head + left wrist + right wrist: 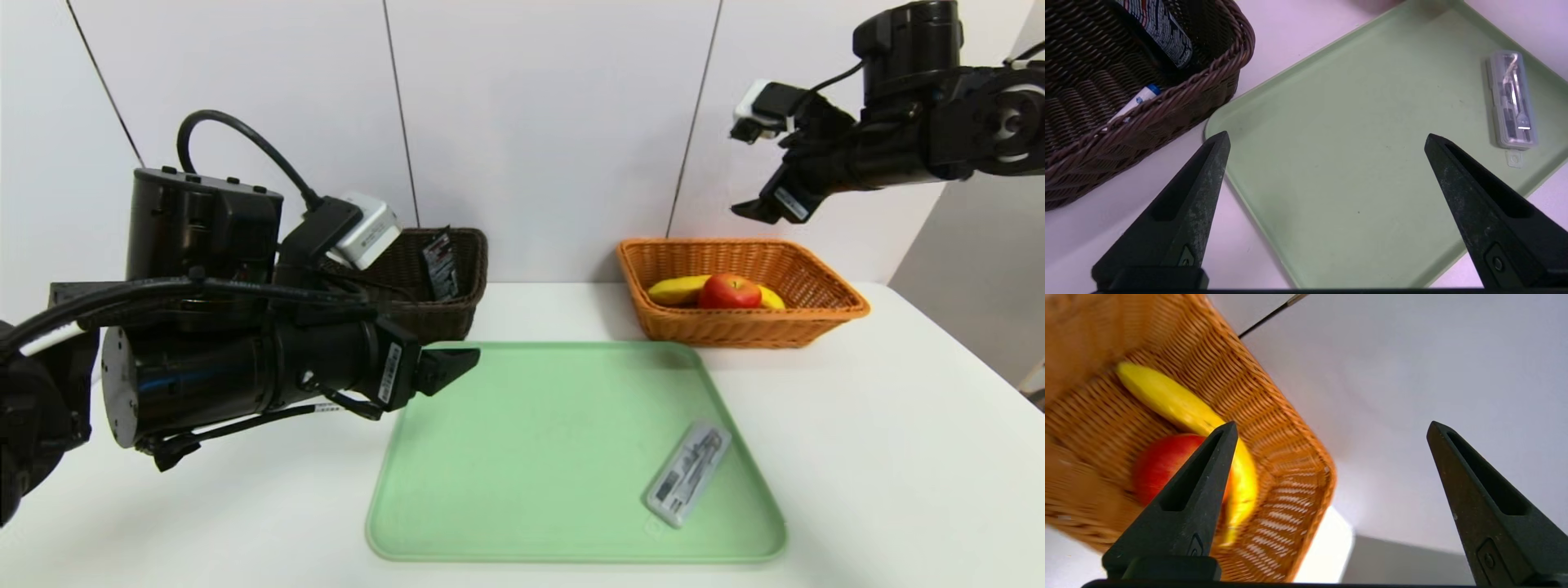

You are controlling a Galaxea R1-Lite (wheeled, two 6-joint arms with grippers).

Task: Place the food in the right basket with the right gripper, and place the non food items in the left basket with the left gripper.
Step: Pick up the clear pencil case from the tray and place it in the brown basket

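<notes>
Aiming for the case [688, 472], lying aslant on the tray [531, 457]; best bringing the left gripper [1327, 136], jaws spread, from beside the dark basket [482, 282], squaring across the narrow width, pinching gently; leaving the right gripper [1332, 426], also spread, above the orange basket [751, 333]

yellow banana [679, 290], red apple [730, 291] touching in orange basket [751, 331].

Red apple [729, 291] against yellow banana [679, 291] inside orange wicker basket [743, 333].
</notes>
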